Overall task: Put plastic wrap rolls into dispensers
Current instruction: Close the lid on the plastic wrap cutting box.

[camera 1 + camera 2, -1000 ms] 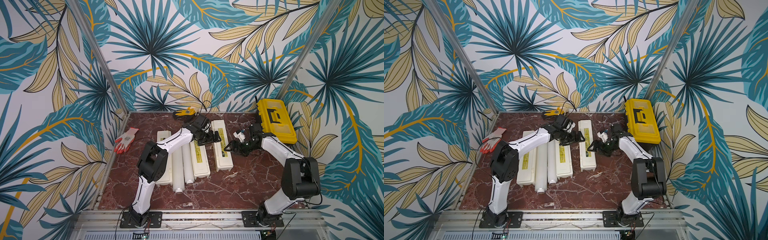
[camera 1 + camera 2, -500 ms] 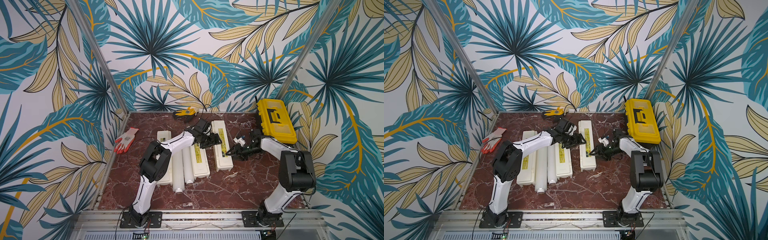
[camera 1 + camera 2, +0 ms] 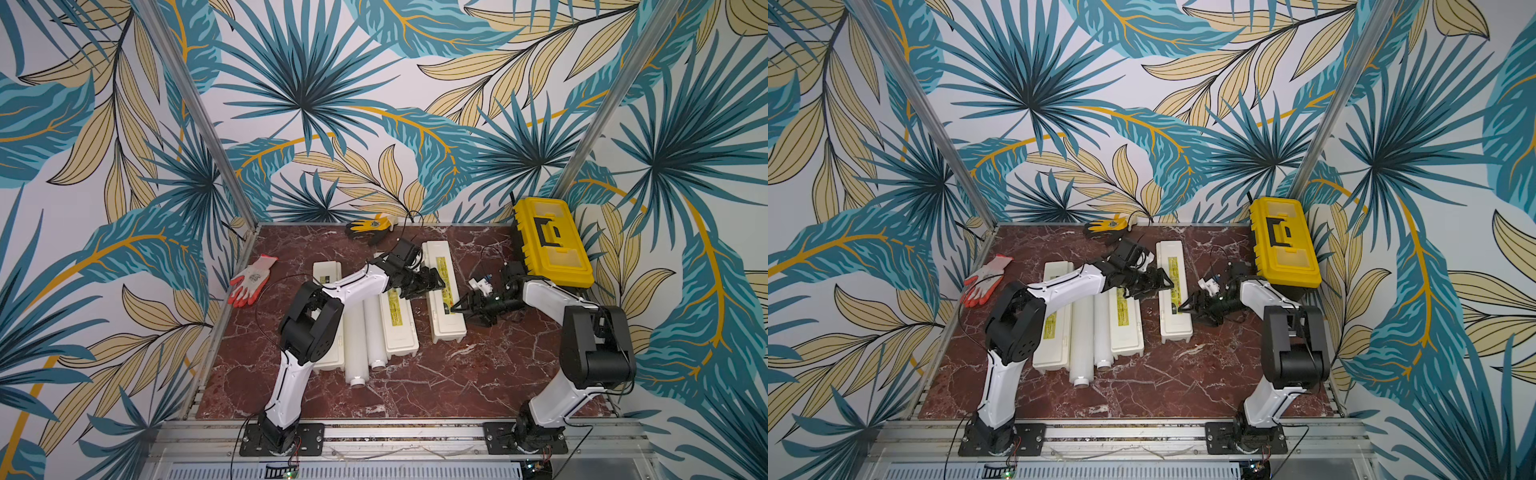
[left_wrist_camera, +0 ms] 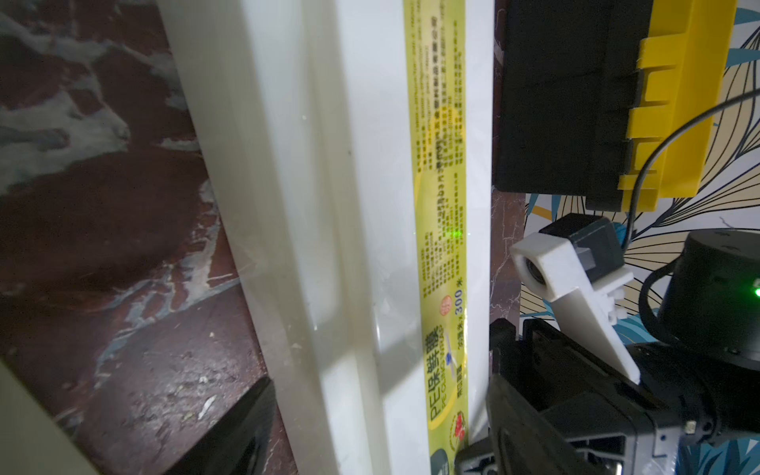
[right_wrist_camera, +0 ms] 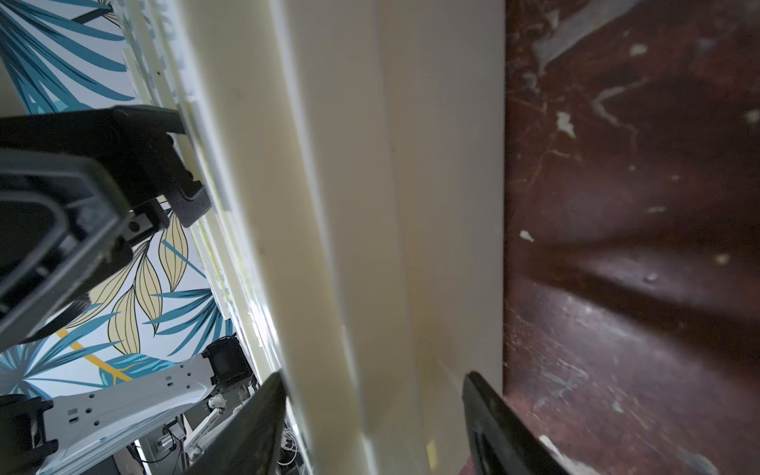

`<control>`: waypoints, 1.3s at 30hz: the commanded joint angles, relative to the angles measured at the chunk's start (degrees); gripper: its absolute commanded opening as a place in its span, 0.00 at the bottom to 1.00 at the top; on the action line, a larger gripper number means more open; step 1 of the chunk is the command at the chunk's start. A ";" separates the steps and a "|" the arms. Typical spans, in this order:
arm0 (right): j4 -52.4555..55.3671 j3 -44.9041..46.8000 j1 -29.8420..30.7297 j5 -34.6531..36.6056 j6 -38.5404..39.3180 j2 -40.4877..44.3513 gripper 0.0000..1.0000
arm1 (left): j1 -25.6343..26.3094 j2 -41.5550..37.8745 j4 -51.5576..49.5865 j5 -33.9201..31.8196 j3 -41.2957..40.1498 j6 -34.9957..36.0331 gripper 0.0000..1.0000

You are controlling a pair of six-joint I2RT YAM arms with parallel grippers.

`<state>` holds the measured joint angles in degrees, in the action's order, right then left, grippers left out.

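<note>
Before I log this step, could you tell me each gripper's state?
Left gripper: closed on the box.
Right gripper: around that box's edge; grip cannot be told.

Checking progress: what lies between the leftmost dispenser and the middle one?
Two plastic wrap rolls lie side by side there, visible in both top views.

Looking like a robotics lab booth, boxed in by leaf-printed panels (image 3: 299,104) on aluminium posts (image 3: 199,116). Showing two arms (image 3: 299,324) bolted to a metal rail (image 3: 403,434) fronting a marble-patterned worktop (image 3: 478,374), with a yellow toolbox (image 3: 548,245) and work gloves (image 3: 251,280) lying about.
</note>
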<state>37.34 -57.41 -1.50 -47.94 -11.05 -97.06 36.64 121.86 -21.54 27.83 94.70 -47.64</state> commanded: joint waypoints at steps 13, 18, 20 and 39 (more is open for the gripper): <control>-2.27 7.52 1.76 6.81 -9.15 -3.23 0.41 | -2.01 2.75 -4.25 -0.76 -2.32 1.13 0.81; -0.03 4.35 1.81 11.35 -6.31 -2.92 0.46 | -2.01 2.34 -4.44 -0.76 -1.94 1.87 0.81; -1.51 2.16 1.76 13.62 -6.18 -0.17 0.51 | -2.00 1.90 -4.91 -1.31 -1.41 2.56 0.81; -14.31 -33.08 -0.26 5.32 -8.70 -21.96 0.86 | -6.17 12.83 -6.61 -0.90 21.69 9.25 0.86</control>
<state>25.12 -86.85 -1.78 -40.36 -17.98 -115.44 31.55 132.20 -26.61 26.33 111.61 -40.01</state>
